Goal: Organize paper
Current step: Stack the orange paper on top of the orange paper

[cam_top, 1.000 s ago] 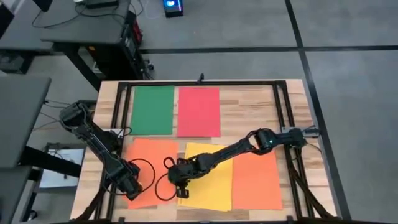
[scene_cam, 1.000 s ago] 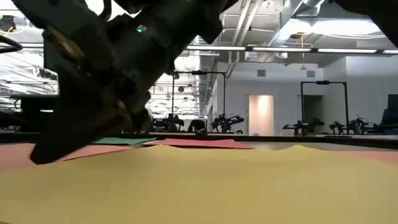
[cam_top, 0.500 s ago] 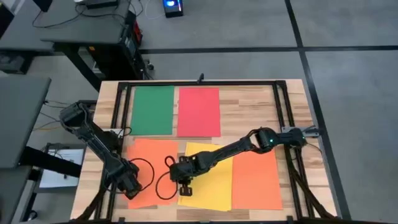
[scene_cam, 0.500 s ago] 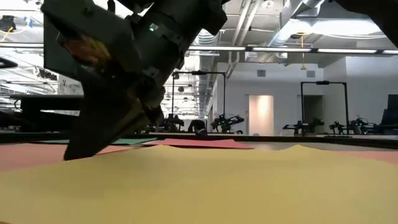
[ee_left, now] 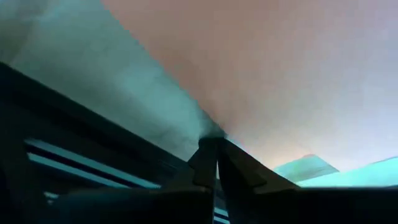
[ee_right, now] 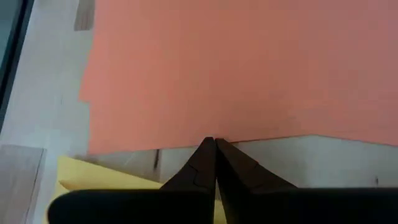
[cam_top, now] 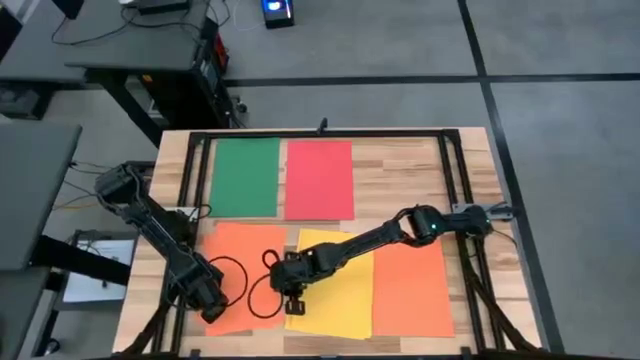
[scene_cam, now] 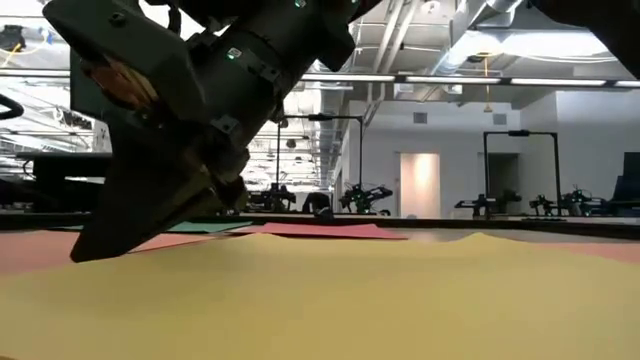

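Counting five sheets: one green (cam_top: 246,177), one red (cam_top: 319,179), two orange (cam_top: 412,287), one yellow (cam_top: 337,296); both grippers' jaws closed, empty.

Left gripper (ee_left: 217,163): its two dark fingers (ee_left: 205,165) are pressed together with no gap, tips meeting at the edge of a flat orange paper sheet (ee_left: 280,68) ahead. A pale blurred surface (ee_left: 112,81) lies beside the sheet.

Grey floor (cam_top: 560,150) (dark seams), dark desk (cam_top: 130,40) beside.
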{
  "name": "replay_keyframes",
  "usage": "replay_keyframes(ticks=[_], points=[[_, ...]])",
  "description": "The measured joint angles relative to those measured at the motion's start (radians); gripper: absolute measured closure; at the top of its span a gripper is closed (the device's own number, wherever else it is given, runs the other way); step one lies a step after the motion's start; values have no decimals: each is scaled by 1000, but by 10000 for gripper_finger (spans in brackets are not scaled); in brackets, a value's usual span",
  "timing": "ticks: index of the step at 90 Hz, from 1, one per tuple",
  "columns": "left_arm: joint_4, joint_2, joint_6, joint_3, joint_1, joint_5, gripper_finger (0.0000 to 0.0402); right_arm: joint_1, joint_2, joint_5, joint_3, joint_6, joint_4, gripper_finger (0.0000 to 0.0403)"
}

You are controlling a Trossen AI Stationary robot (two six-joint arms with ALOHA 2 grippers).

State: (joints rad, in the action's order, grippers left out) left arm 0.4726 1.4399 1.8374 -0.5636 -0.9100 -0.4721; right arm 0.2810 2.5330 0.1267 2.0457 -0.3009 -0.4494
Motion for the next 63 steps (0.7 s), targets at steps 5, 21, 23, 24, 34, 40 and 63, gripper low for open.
replay_keyframes(ticks=[5, 21, 23, 24, 34, 40, 63], points=[[-5, 0, 0, 0, 0, 0, 402, 0, -1, 0, 9, -6, -4, 403], [-49, 1, 25, 0, 1, 4, 402, 2, 3, 1, 25, -6, -10, 403], [-50, 1, 29, 0, 1, 4, 402, 3, 3, 1, 25, -8, -8, 403], [-50, 1, 30, 0, 1, 3, 402, 3, 3, 1, 25, -10, -7, 403], [-57, 1, 31, 0, 0, 3, 402, 6, 5, 1, 25, -29, 13, 403], [-59, 1, 40, 0, 0, 3, 402, 8, 5, 1, 25, -32, 15, 403], [-68, 1, 56, 1, 0, 2, 402, 20, 6, 0, 25, -32, 20, 403]])
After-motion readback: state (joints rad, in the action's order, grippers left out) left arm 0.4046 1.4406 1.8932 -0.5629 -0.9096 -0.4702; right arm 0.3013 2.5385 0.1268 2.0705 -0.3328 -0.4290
